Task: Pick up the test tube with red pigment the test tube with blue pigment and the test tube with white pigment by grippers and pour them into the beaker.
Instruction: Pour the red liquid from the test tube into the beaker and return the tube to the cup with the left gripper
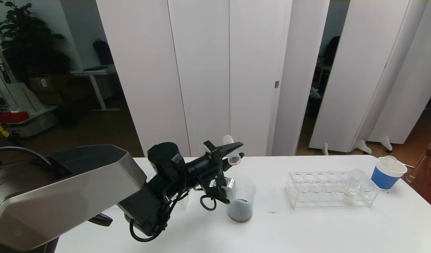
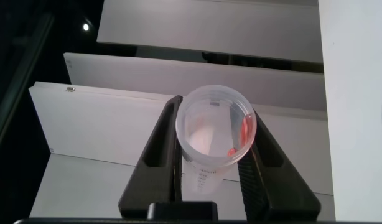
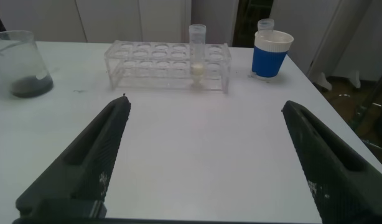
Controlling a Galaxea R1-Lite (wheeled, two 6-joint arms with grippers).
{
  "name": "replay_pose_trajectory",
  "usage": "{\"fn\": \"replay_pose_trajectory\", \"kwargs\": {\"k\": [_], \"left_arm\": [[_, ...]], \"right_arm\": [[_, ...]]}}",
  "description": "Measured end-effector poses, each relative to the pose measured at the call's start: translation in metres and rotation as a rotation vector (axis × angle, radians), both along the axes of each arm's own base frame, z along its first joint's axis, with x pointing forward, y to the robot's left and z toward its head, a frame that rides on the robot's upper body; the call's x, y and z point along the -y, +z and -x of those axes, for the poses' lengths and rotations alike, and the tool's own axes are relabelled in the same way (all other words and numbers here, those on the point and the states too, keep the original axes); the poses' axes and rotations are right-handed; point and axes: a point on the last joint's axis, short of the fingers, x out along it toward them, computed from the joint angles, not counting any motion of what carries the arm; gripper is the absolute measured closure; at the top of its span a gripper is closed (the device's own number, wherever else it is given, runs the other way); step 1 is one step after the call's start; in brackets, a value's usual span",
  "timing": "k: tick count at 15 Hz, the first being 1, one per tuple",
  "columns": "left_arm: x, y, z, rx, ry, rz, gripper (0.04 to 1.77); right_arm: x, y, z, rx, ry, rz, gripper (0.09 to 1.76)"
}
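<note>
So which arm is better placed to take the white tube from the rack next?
Probably the right. The right gripper is open and empty, facing the rack with the white tube. The left gripper is shut on a tube above the beaker.

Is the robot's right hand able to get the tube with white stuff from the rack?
Probably yes. The right gripper is open and faces the test tube with white pigment standing in the rack, with only bare table between.

Right claw [image 3: 203,162] spread wide above table [image 3: 197,143]; white-pigment tube [image 3: 196,50] upright in rack [image 3: 167,65]
</note>
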Motion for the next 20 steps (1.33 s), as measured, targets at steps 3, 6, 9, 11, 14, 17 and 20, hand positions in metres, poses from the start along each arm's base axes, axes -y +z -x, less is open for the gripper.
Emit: {"fn": "replay_pose_trajectory", "kwargs": {"k": [3,6,9,11,14,17,20], "left_arm": [[0.0,0.0,0.0,-0.001,-0.002,-0.001,1.22],[0.0,0.0,0.0,0.0,-0.001,0.0,1.22],[-0.001,0.001,0.001,0.001,0.001,0.0,1.22],[-0.002,0.004,0.001,0.004,0.0,0.002,1.22],[-0.004,0.011,0.005,-0.003,0.003,0.018,1.22],[-0.009,0.023,0.012,-0.087,-0.006,0.092,1.22],[-0.021,0.032,0.016,-0.117,0.14,0.132,1.22]], "right_arm": [[0.0,0.0,0.0,0.0,0.0,0.0,0.1],[0.0,0.0,0.0,0.0,0.001,0.0,0.1],[0.0,0.0,0.0,0.0,0.001,0.0,0.1],[0.0,0.0,0.0,0.0,0.001,0.0,0.1],[0.0,0.0,0.0,0.0,0.001,0.0,0.1],[0.0,0.0,0.0,0.0,0.001,0.0,0.1],[0.0,0.0,0.0,0.0,0.0,0.0,0.1]]}}
